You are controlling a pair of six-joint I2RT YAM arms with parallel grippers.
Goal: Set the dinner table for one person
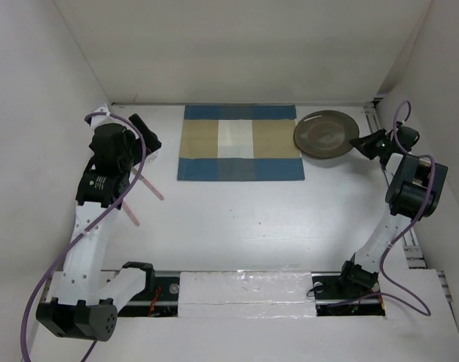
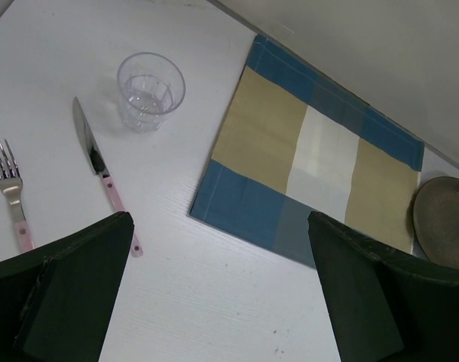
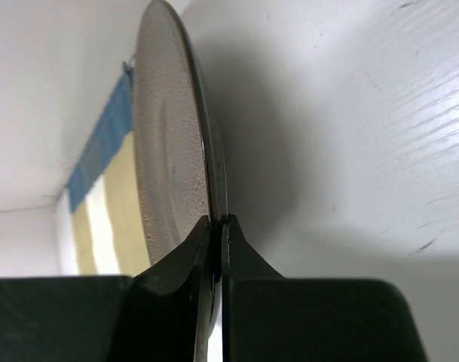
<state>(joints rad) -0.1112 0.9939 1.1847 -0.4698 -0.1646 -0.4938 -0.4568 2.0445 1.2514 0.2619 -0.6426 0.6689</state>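
Over at the far right of the dinner table, the right gripper had its fingers pinched almost shut on the rim of the dark plate, which sat at the right edge of the blue-and-tan placemat. The left gripper hung wide open, holding nothing, above the fork, knife and glass left of the mat. By my reckoning only the mat was laid; every other piece was yet to be placed.

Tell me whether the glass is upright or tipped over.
Upright. The glass stands on its base on the table, round rim facing up.
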